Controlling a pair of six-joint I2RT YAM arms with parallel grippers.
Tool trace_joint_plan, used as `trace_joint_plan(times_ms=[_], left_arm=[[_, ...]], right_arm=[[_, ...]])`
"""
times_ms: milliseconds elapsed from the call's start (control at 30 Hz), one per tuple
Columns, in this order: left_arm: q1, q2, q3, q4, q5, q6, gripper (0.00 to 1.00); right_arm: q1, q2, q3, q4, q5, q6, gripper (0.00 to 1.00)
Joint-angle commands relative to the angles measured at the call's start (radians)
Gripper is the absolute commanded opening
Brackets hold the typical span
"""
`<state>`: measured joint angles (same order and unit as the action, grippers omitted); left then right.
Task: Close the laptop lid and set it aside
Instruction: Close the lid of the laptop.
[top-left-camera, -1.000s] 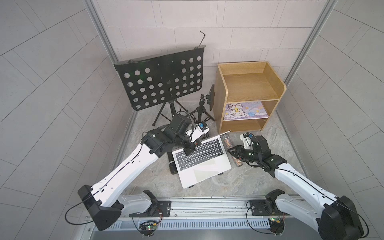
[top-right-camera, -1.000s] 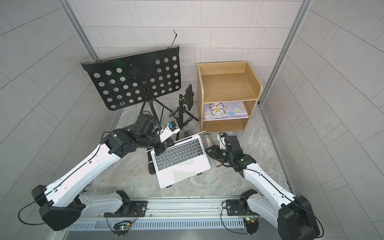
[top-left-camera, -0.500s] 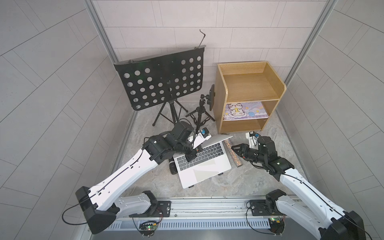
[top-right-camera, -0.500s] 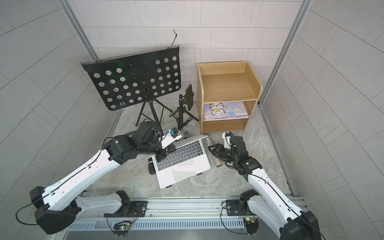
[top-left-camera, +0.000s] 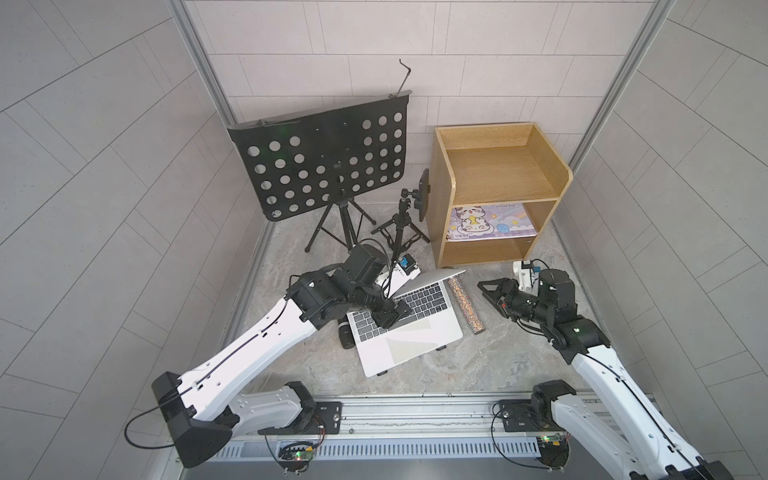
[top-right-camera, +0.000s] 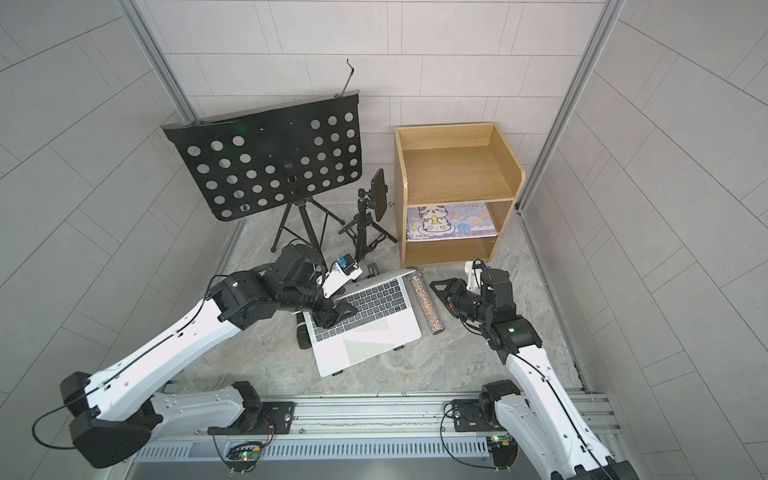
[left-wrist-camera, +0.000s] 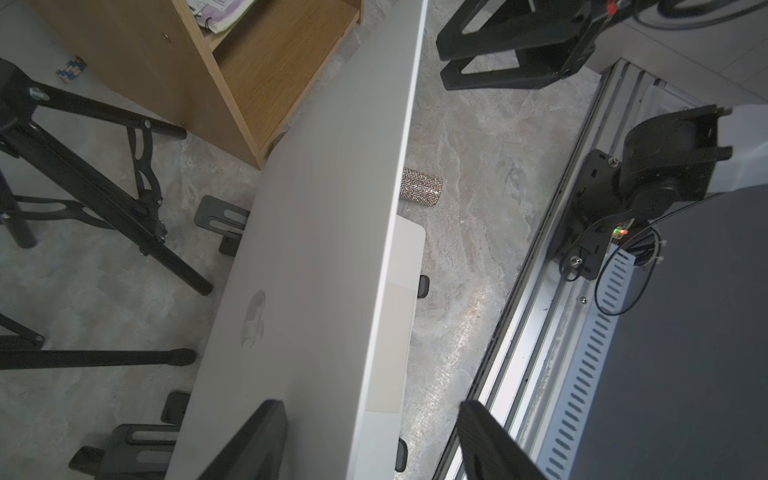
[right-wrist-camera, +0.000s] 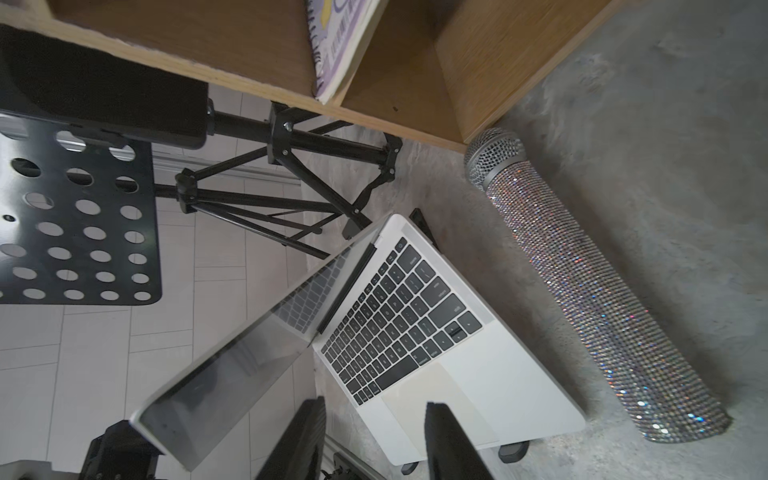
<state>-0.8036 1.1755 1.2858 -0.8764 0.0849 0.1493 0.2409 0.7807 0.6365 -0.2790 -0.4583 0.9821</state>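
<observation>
Update: the lid (left-wrist-camera: 316, 249) has tipped further toward the keys over the last second, but it's still well short of shut. The big change is the left gripper (top-left-camera: 392, 314). It was pinched on the lid's free edge and has just let go. In the left wrist view its fingers (left-wrist-camera: 253, 436) stand wide apart, one over the shell and one on the screen side, with the edge loose between them. The hinge seems to be holding the lid up by itself.

My read is that closing is only half done. The next move probably wants a push on the shell from outside, with that screen-side finger pulled clear first so it doesn't get trapped.

The laptop (top-left-camera: 409, 332) sits mid-floor, raised on a black stand (left-wrist-camera: 129, 451) whose feet poke out under its edges, so it may rock if pressed off-centre.

As for room:
- **3 o'clock:** the mic (top-left-camera: 465, 305) lies just beside that edge. The right gripper (top-left-camera: 487, 293) waits past it, fingers apart and empty.
- **1 o'clock:** the shelf (top-left-camera: 498, 195).
- **12 o'clock:** the tripod (top-left-camera: 401, 226).
- **11 o'clock:** the music stand (top-left-camera: 324, 162).
- **9 o'clock:** the left arm fills that side.
- **5 o'clock:** bare floor (top-left-camera: 478, 365), plus a strip at 6 before the rail (top-left-camera: 415, 409).

I'd set it down there.
</observation>
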Motion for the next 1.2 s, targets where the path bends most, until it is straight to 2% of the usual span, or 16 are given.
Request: trace_joint_plan(times_ms=[0,133,200,300,400,533,667,767,867,1167], left_arm=[[-0.007,-0.038,0.032,-0.057,0.027,-0.077,0.79],[-0.005,-0.114,0.046,-0.017,-0.019,-0.140,0.92],[-0.001,-0.161,0.044,0.006,-0.060,-0.177,0.99],[0.014,-0.213,0.039,0.033,-0.108,-0.252,1.00],[0.044,-0.261,0.019,0.076,-0.142,-0.377,1.00],[0.099,-0.318,-0.055,0.190,-0.108,-0.545,1.00],[0.193,-0.328,-0.091,0.253,-0.023,-0.694,1.00],[0.265,-0.323,-0.098,0.260,0.019,-0.775,1.00],[0.311,-0.318,-0.097,0.236,0.027,-0.813,1.00],[0.328,-0.329,-0.092,0.199,0.004,-0.792,1.00]], right_arm=[[-0.006,-0.036,0.068,-0.085,-0.012,0.065,0.46],[-0.011,-0.055,0.112,-0.145,-0.008,0.149,0.47],[-0.011,-0.055,0.129,-0.139,-0.023,0.232,0.47],[-0.009,-0.035,0.158,-0.138,-0.053,0.355,0.47],[0.005,-0.007,0.220,-0.199,-0.062,0.417,0.47],[0.071,0.040,0.354,-0.357,0.021,0.498,0.48],[0.179,0.113,0.412,-0.335,0.030,0.653,0.51],[0.275,0.194,0.502,-0.358,0.060,0.683,0.53],[0.332,0.261,0.594,-0.435,0.094,0.692,0.53],[0.422,0.372,0.688,-0.480,0.173,0.747,0.50]])
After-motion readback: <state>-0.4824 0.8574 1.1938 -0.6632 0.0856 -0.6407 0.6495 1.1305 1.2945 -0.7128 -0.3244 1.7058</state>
